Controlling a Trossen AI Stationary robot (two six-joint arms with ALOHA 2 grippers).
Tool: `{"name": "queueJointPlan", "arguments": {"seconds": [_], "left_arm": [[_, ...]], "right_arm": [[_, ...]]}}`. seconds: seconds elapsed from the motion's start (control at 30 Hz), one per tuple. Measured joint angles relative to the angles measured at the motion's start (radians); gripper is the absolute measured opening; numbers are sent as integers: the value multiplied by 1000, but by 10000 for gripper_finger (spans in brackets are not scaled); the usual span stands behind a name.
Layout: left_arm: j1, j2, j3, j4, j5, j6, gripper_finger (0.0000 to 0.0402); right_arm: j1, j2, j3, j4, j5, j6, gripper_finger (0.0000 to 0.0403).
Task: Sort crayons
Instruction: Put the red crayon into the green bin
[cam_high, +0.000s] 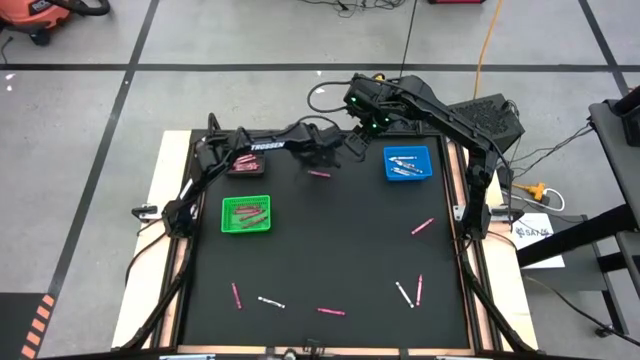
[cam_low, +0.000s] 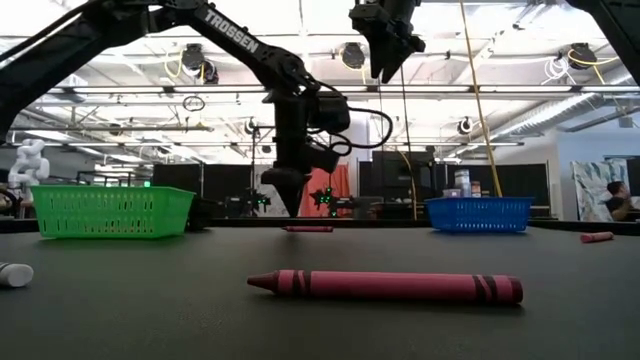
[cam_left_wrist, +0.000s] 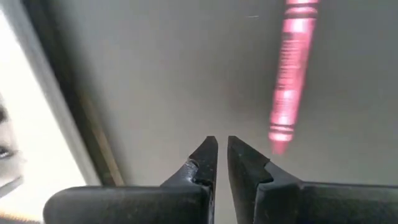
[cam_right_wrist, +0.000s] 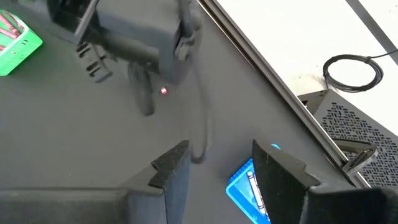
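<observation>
Pink and white crayons lie scattered on the black mat; one pink crayon (cam_high: 319, 173) (cam_left_wrist: 289, 74) lies flat at the far middle. My left gripper (cam_left_wrist: 222, 149) (cam_high: 322, 160) hangs just above the mat beside that crayon, pointing steeply down. Its fingertips stand a narrow gap apart with nothing between them. My right gripper (cam_right_wrist: 221, 165) (cam_low: 385, 50) is open and empty, high over the far side. A green tray (cam_high: 245, 214) holds pink crayons. A blue tray (cam_high: 407, 163) holds white ones.
A dark red tray (cam_high: 244, 163) stands behind the green one at the far left. Loose crayons lie at the mat's right (cam_high: 422, 226) and along its near side (cam_high: 236, 295) (cam_high: 331, 311) (cam_high: 404, 294). One pink crayon (cam_low: 385, 286) lies close to the low camera.
</observation>
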Motion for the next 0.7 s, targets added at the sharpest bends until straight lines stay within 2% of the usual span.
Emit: {"name": "queueJointPlan", "arguments": {"seconds": [0.17,0.6,0.7], "left_arm": [[-47,-14,0,-97,33,-20,31],[-125,-193,2,-124,37,-71,31],[-138,-236,2,-118,82,-102,31]], "right_arm": [[0,0,0,-3,0,-3,157],[1,0,0,-25,0,-160,157],[2,0,0,-25,0,-180,157]]}}
